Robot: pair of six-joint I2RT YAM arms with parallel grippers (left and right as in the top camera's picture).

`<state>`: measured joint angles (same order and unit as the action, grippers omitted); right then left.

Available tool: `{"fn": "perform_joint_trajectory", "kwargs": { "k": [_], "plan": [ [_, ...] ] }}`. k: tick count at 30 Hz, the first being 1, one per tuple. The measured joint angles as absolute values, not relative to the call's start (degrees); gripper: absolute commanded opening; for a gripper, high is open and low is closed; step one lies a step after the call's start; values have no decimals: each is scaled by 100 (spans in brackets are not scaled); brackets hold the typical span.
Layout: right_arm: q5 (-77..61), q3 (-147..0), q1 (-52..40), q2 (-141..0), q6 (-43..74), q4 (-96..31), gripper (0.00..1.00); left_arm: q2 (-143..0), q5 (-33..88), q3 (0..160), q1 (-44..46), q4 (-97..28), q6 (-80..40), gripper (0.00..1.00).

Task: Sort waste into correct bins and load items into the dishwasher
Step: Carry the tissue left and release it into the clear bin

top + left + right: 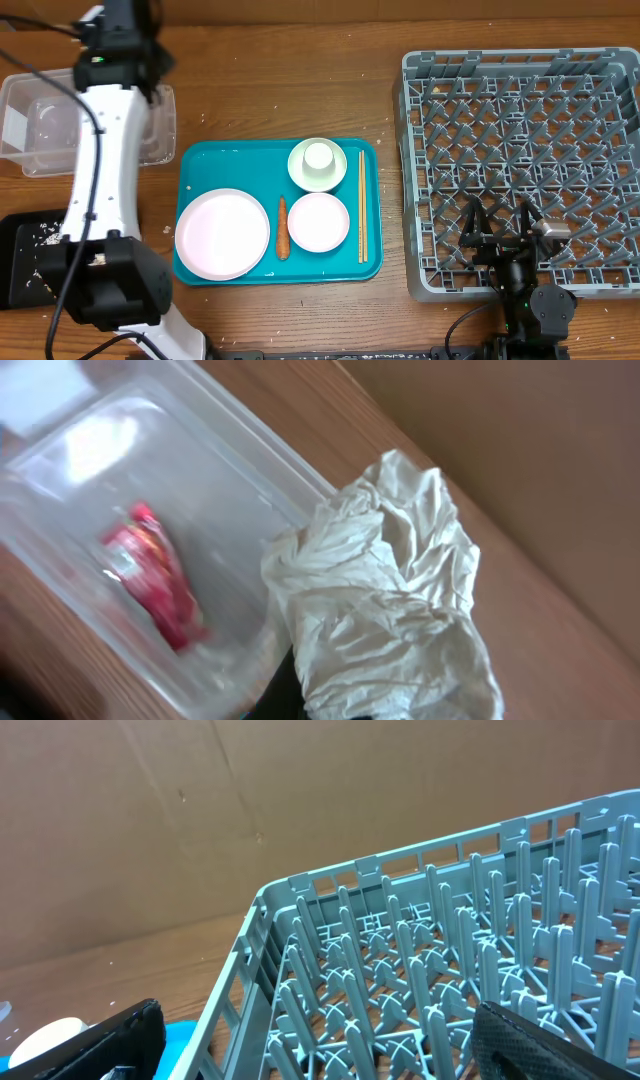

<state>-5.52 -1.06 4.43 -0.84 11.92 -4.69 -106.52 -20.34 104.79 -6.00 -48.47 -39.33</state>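
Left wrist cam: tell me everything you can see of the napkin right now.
The napkin is thin white paper, crumpled into a loose wad with deep creases. It sits close to the camera, bunched in the left gripper, with one dark finger showing beneath it. It hangs over the clear tub's edge and the wooden table, not yet dropped in. In the overhead view the arm hides it.
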Motion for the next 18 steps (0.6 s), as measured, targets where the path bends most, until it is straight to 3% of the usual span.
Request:
{"fn": "perform_joint_trajectory", "kwargs": {
  "k": [1, 3, 7, 18],
  "plan": [
    [-552, -106, 443, -84, 1194, -469, 100, -10683, -2069, 10479, -740, -4801, -3920, 7],
    [-552, -106, 443, -84, 1192, -467, 100, -10783, -2130, 10479, -991, -4759, -3887, 25],
    [-552, -106, 443, -84, 1190, -469, 100, -11192, -2115, 10484, -1444, -4838, -3743, 70],
    [-552, -106, 443, -84, 1192, -469, 100, -11161, -1640, 10477, -1557, -5207, -3535, 83]
  ]
}}
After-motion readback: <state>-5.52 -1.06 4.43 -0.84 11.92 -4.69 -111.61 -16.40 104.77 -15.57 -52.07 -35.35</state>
